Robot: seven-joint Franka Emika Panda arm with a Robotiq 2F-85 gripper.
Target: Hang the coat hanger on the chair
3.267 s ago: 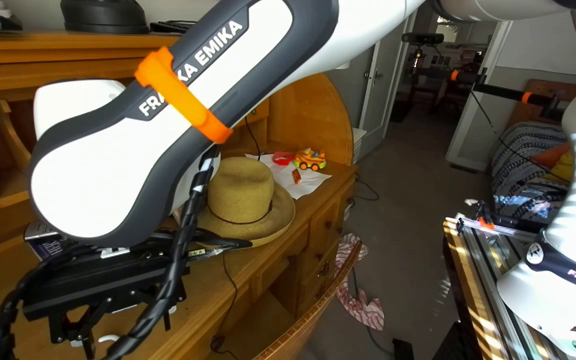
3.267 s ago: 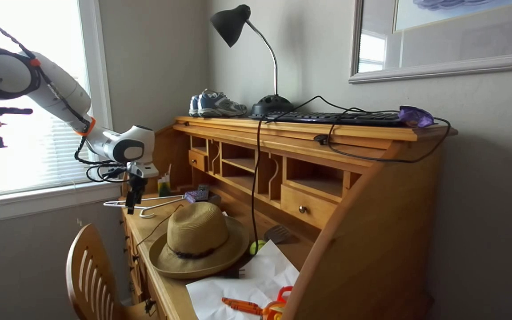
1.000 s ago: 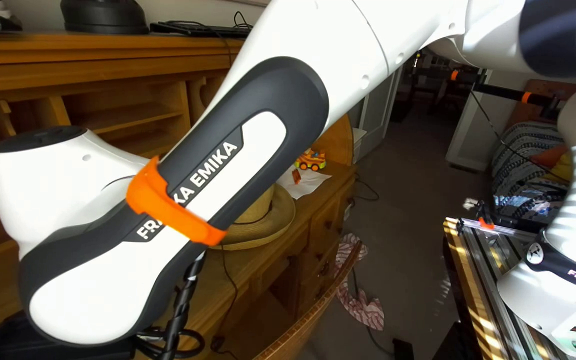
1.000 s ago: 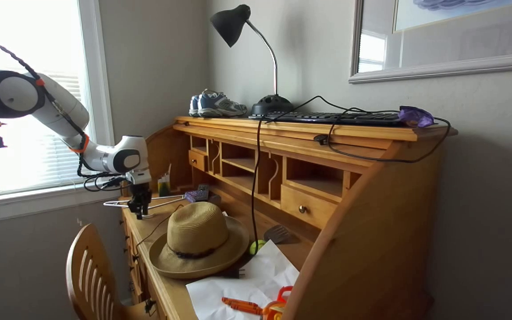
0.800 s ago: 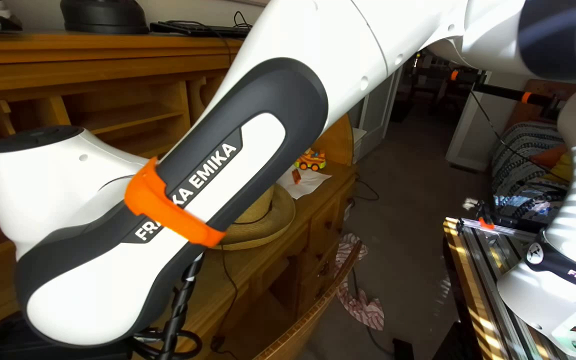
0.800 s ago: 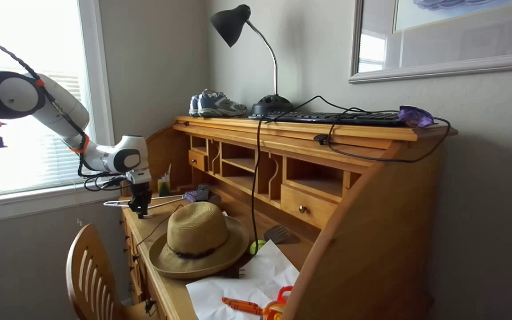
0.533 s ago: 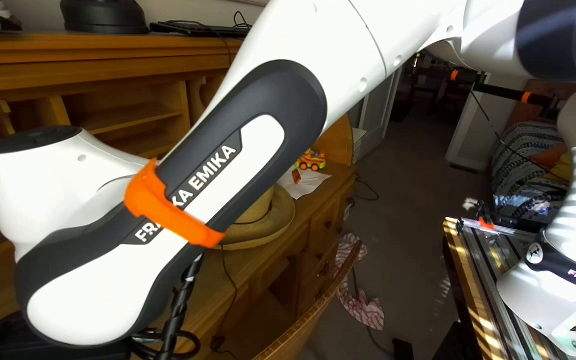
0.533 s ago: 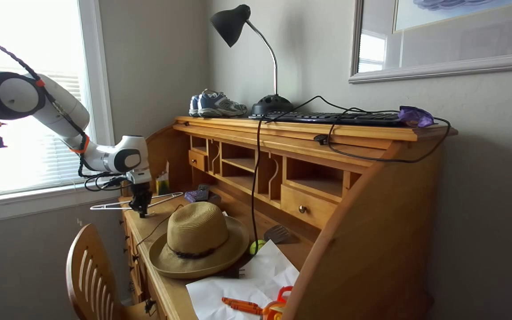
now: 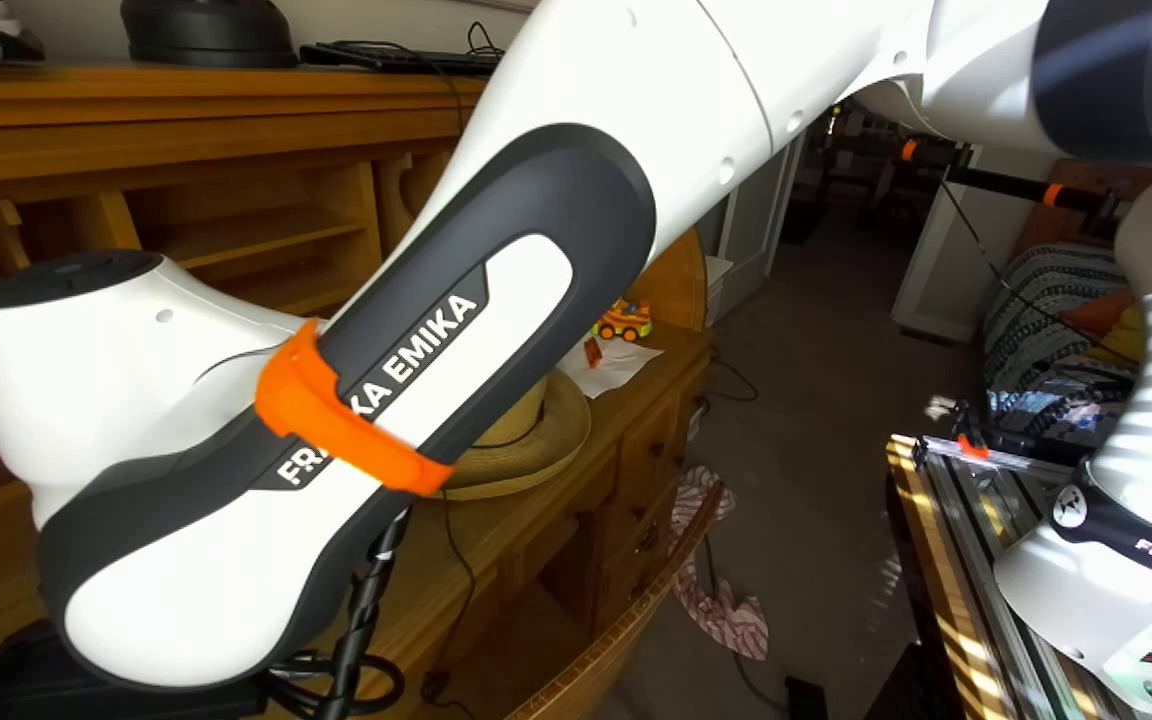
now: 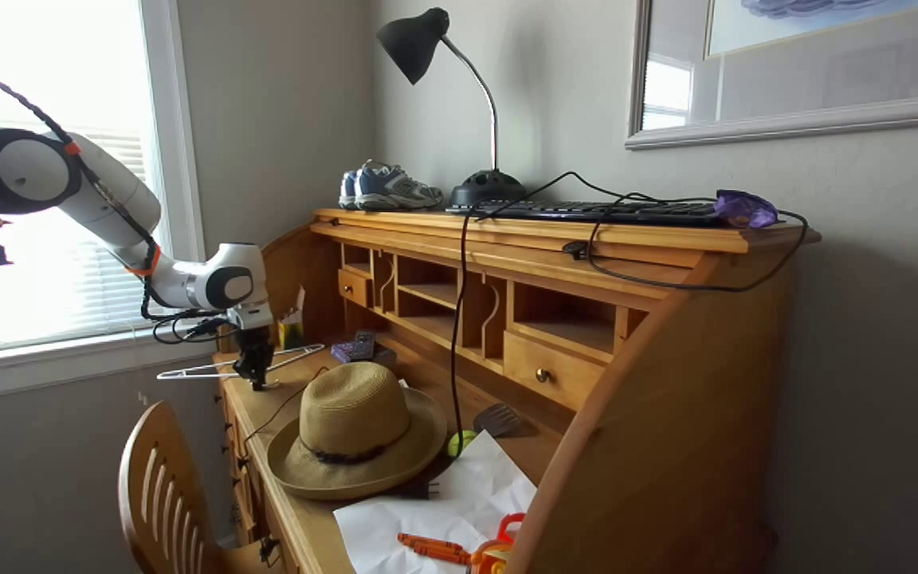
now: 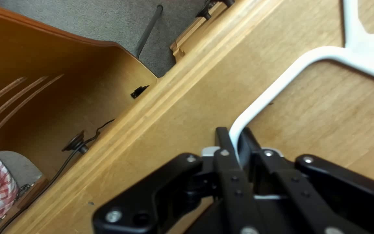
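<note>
My pincer clamps the white coat hanger by its hook, near the edge of the worktop facing the wooden chair.

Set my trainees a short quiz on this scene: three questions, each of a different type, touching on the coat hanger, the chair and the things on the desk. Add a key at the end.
1. Short answer: in the wrist view, which part of the coat hanger lies between the jaws?
2. True or false: the coat hanger already hangs on the chair.
3. Fill in the blank: in an exterior view, a pair of ____ stands on top of the desk, beside the black lamp.

Key:
1. The hook.
2. False; it is at the desk, its hook between the jaws.
3. Shoes.
</note>
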